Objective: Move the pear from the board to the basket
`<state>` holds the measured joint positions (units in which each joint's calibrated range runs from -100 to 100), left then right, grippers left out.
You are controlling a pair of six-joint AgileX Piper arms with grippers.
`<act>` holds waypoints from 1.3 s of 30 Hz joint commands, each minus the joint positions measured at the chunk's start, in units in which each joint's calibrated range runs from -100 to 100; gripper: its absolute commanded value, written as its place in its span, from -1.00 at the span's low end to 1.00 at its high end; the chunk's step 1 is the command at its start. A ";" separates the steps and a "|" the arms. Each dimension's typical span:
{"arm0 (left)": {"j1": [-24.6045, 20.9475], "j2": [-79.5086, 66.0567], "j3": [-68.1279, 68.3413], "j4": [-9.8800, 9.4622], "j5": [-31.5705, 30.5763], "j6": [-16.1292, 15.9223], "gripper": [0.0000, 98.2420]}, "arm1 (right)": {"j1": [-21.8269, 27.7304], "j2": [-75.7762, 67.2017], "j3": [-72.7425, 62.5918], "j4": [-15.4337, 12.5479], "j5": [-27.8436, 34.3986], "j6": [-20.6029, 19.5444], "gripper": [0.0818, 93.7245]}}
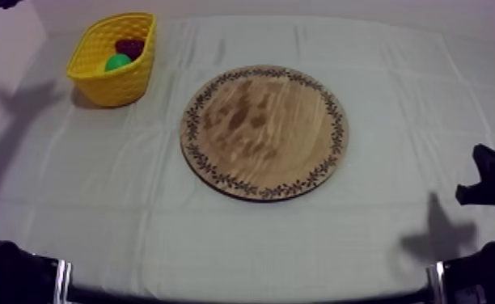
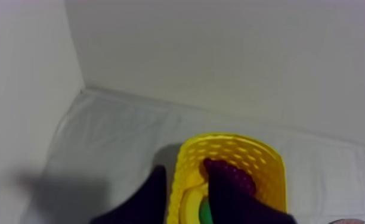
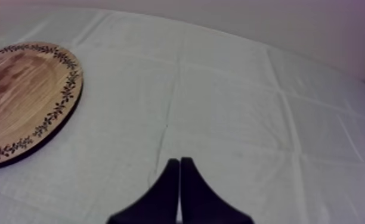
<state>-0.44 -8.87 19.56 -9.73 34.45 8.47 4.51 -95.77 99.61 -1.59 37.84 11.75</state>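
While its two black fingers lie pressed together in a narrow wedge, holding nothing, the right end effector [image 3: 179, 162] hangs low over bare cloth at the near right of the surface [image 1: 380, 234]. It is well apart from everything else.

Farther in, at the middle of the surface, the board [image 1: 263, 133] lies flat, its whole wood face and leafy rim showing. In the right wrist view the board sits off to one side of the closed fingers, well clear of them.

At the far left stands the basket [image 1: 109, 81], apart from the board. The pear [image 1: 118, 61] is inside it, off the board, on the nearer side of the basket's hollow. Just beside and behind the pear lie dark red grapes [image 1: 129, 47]. Only a rounded green patch of the pear shows, so I cannot tell which way its long axis runs or where its stem end points.

High up and off to the left of the basket hangs the left end effector [image 2: 185, 170], fingers [image 2: 143, 199] apart and gripping nothing. In the left wrist view one finger appears outside the basket's wall, the other in line with the grapes. A sliver of green pear shows between them, below the rim.
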 commanded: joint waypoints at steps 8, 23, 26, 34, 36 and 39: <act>-0.73 -32.02 30.80 0.15 -7.19 -0.26 -0.96 | 0.01 0.01 0.05 0.00 -0.02 0.04 -0.99; -0.40 -71.60 67.24 0.25 -9.18 0.32 -1.00 | 0.00 0.01 0.05 0.00 -0.02 0.04 -0.99; -0.16 -76.23 70.79 0.27 -8.45 -0.09 -1.00 | 0.00 0.01 0.05 0.00 -0.02 0.04 -0.99; 0.84 -83.25 77.82 0.70 -8.10 -1.78 -1.00 | 0.01 0.01 0.05 0.00 -0.02 0.04 -0.99; 1.20 -84.60 78.68 1.65 -7.66 -2.87 -1.00 | 0.01 0.01 0.05 0.00 -0.02 0.04 -0.99; 1.79 -86.83 79.47 3.78 -5.75 -5.47 -1.00 | 0.01 0.01 0.05 0.00 -0.02 0.04 -0.99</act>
<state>1.21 -94.80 98.87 -7.02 27.99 4.88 4.51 -95.77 99.61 -1.59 37.77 11.78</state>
